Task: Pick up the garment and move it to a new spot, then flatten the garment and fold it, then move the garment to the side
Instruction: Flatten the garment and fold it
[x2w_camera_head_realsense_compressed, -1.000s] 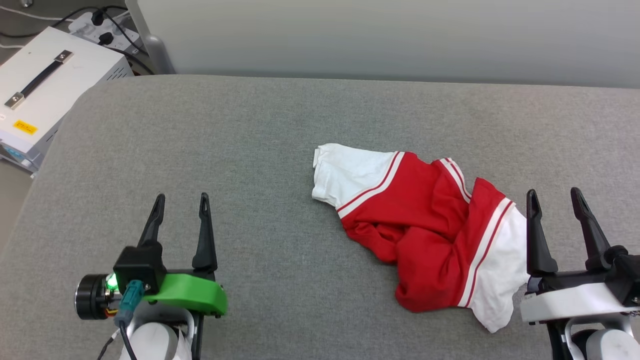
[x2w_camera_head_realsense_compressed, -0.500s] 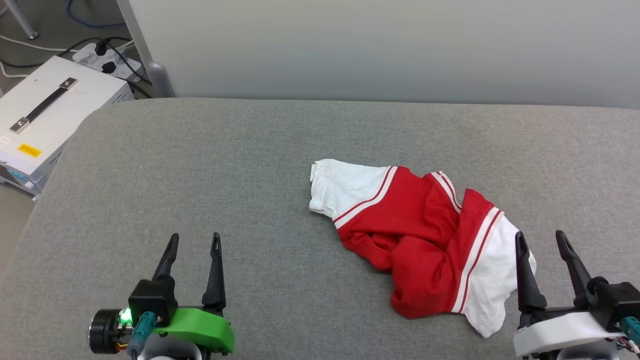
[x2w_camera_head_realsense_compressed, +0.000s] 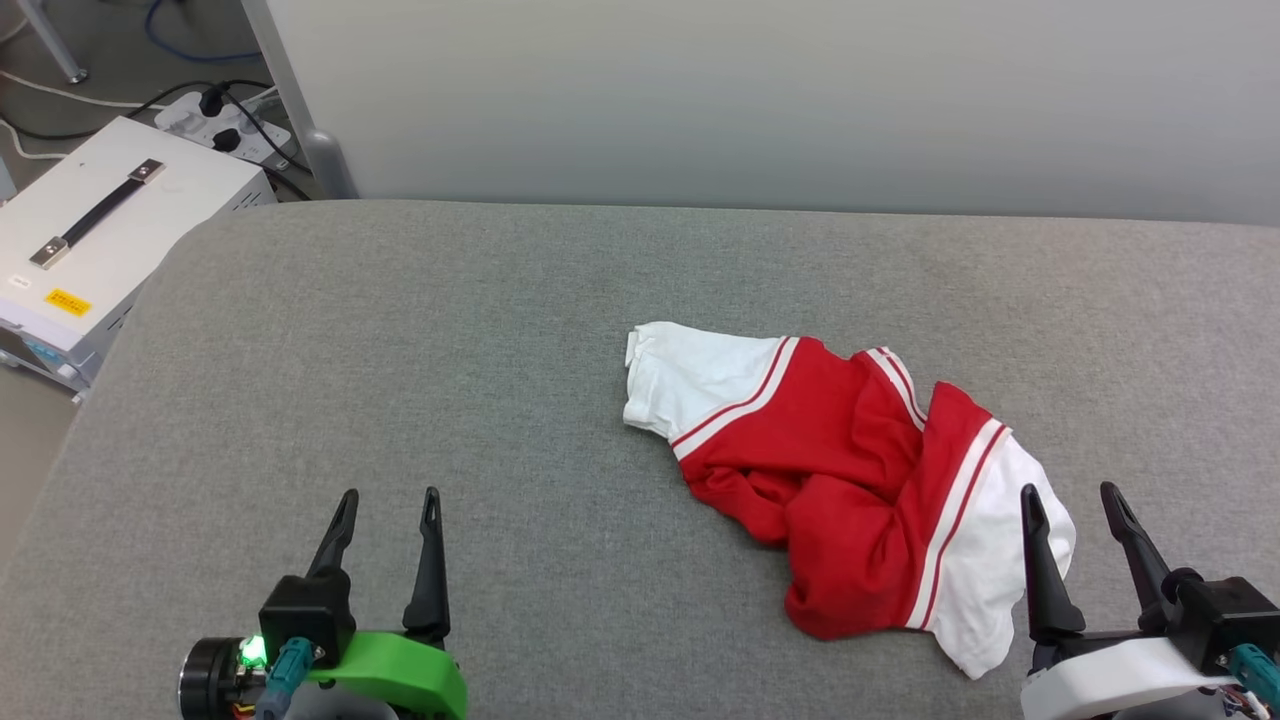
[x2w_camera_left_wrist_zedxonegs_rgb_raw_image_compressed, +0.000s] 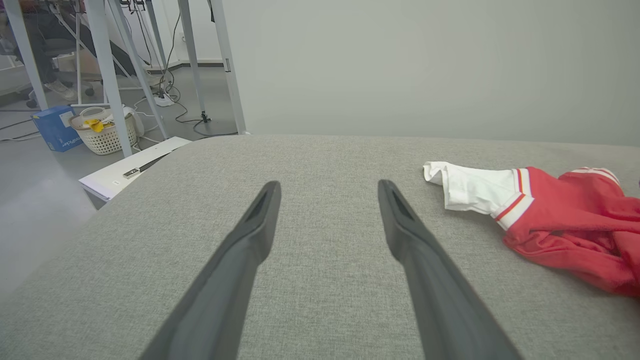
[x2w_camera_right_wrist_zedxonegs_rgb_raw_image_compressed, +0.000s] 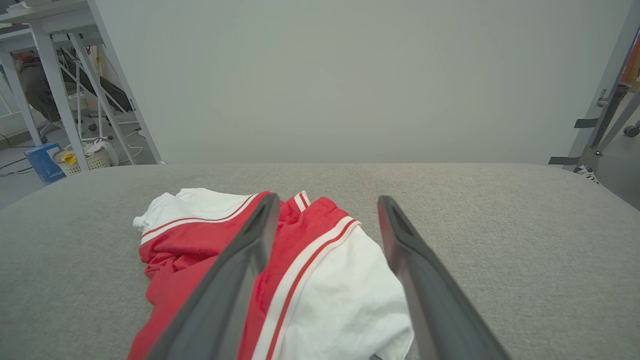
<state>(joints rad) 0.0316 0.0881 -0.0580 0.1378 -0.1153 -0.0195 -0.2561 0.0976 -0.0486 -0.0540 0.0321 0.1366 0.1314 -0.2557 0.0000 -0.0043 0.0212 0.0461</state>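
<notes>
Head view: the garment (x2w_camera_head_realsense_compressed: 840, 480) lies crumpled on the grey padded table (x2w_camera_head_realsense_compressed: 400, 330), toward 4 o'clock from the table's middle. One white sleeve points to 10 o'clock and the other lies at 4 o'clock. My right gripper (x2w_camera_head_realsense_compressed: 1069, 489) hovers at the heap's 4 o'clock edge with its fingers spread wide and nothing between them. My left gripper (x2w_camera_head_realsense_compressed: 390, 494) is equally wide and empty, well apart at the heap's 8 o'clock. I judge this light, limp jersey cloth. It will sag and drag, so I would pinch a trimmed sleeve seam or shoulder rather than the bunched red middle. No print shows on the upturned cloth. The white box (x2w_camera_head_realsense_compressed: 110, 220) at 10 o'clock carries a yellow label (x2w_camera_head_realsense_compressed: 68, 302), too small to read.

Left wrist view: my left gripper (x2w_camera_left_wrist_zedxonegs_rgb_raw_image_compressed: 328, 184) points over bare table, and the garment (x2w_camera_left_wrist_zedxonegs_rgb_raw_image_compressed: 560, 235) lies at 3 o'clock, its white sleeve (x2w_camera_left_wrist_zedxonegs_rgb_raw_image_compressed: 470, 190) nearest.

Right wrist view: my right gripper (x2w_camera_right_wrist_zedxonegs_rgb_raw_image_compressed: 328, 197) frames the near white sleeve (x2w_camera_right_wrist_zedxonegs_rgb_raw_image_compressed: 340, 295), and the garment (x2w_camera_right_wrist_zedxonegs_rgb_raw_image_compressed: 175, 245) spreads toward 9 o'clock. I can read no lettering here.
</notes>
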